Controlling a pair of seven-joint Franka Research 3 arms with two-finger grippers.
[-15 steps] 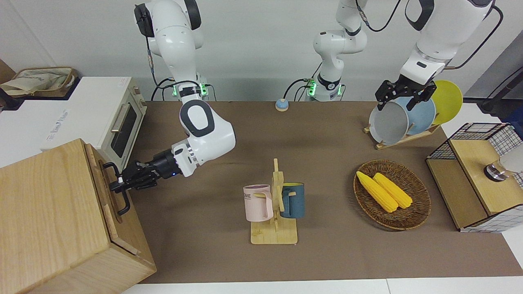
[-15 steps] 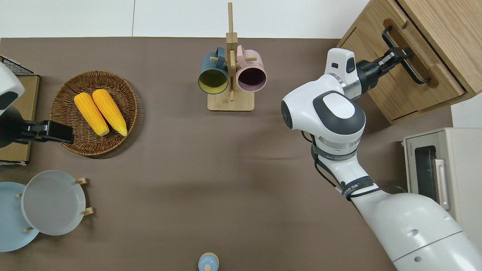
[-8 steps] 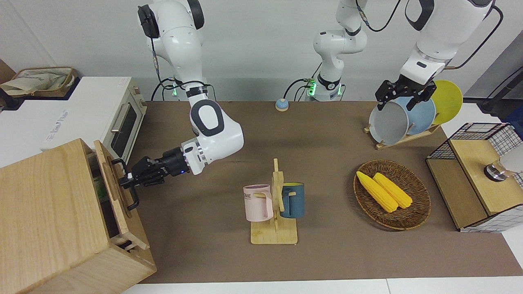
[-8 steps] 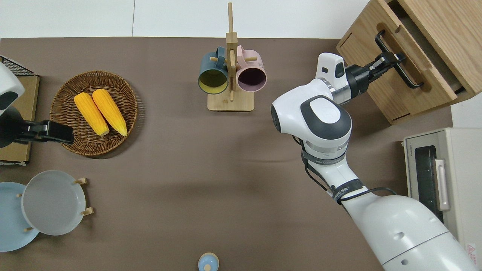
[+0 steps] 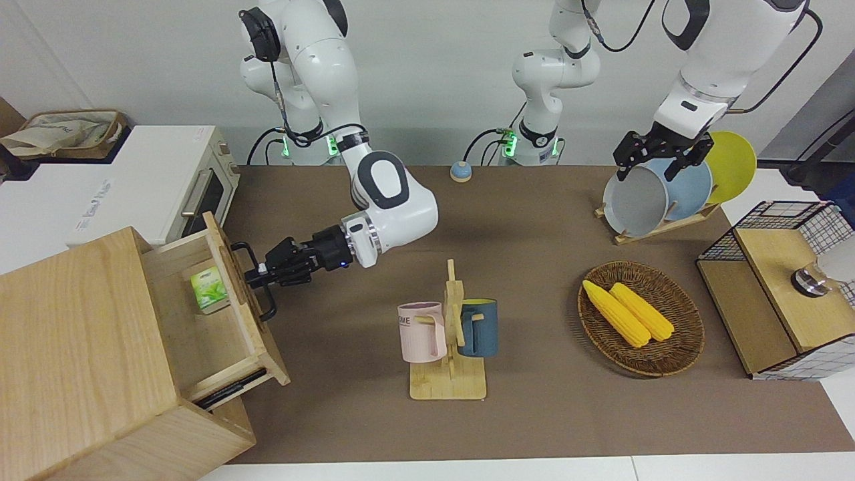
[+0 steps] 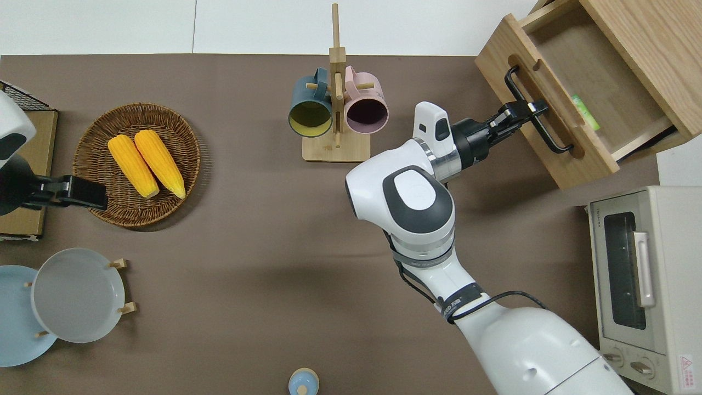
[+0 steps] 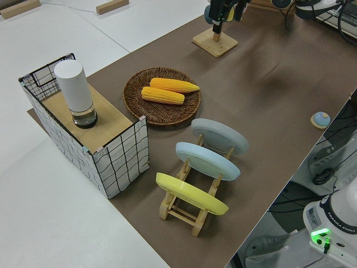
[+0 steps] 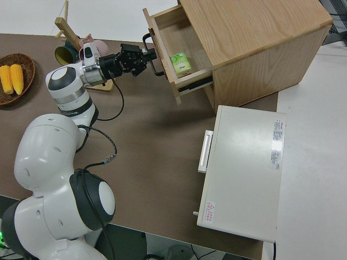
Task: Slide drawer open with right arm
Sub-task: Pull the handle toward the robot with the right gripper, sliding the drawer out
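The light-wood drawer (image 5: 235, 314) (image 6: 548, 129) (image 8: 162, 59) stands pulled well out of the big wooden box (image 5: 80, 361) (image 6: 647, 49) (image 8: 255, 49). A small green packet (image 5: 208, 298) (image 6: 585, 112) (image 8: 180, 62) lies inside it. My right gripper (image 5: 257, 274) (image 6: 531, 106) (image 8: 149, 55) is shut on the black loop handle (image 5: 266, 311) (image 6: 554, 144) on the drawer's front. The blue wrist light shows in the front view. My left arm is parked.
A mug stand (image 5: 449, 347) (image 6: 335, 104) with a pink and a blue mug is beside the right arm's forearm. A white toaster oven (image 5: 180, 187) (image 6: 641, 285) stands nearer to the robots than the box. A corn basket (image 5: 640, 317), plate rack (image 5: 658, 194) and wire-mesh rack (image 5: 781, 287) stand toward the left arm's end.
The right gripper has pulled the handle toward the table's middle, and the drawer has slid from shut to well open, uncovering the green packet. The left arm has not moved.
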